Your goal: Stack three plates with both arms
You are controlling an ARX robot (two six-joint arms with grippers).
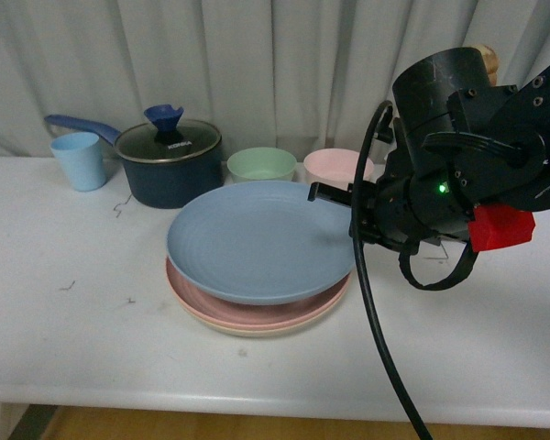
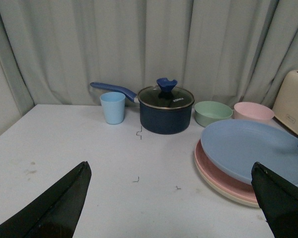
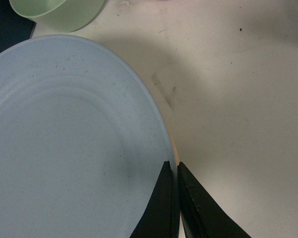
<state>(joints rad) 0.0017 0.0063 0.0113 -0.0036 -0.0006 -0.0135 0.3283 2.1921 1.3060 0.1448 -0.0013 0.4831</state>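
The blue plate (image 1: 257, 240) sits on top of the pink plate (image 1: 257, 312), which lies on the beige plate (image 1: 247, 328), all three gathered in one pile near the middle of the white table (image 1: 73, 348). The blue one is not seated flat: in the front view its far right edge is lifted and it overhangs the pile toward the right, so it rests tilted. The right gripper (image 3: 175, 173) pinches that raised rim, its two black fingers (image 3: 159, 208) closed on the plate's edge with one above and one below. The left gripper (image 2: 169, 198) is spread wide and empty, hovering over bare table well to the left of the pile. Behind the plates stand a green bowl (image 1: 261, 163) and a pink bowl (image 1: 337, 165), just beside the lifted rim, with a dark blue lidded pot (image 1: 170, 160) and a light blue cup (image 1: 78, 160) further left. The stacking looks nearly finished, with only lowering and release remaining. The risk, as I judge it, is that letting go while the plate is tilted and off-centre lets it slide leftward off the pink one, or that pulling the fingers back drags the thin rim along and shifts the whole pile toward the bowls.
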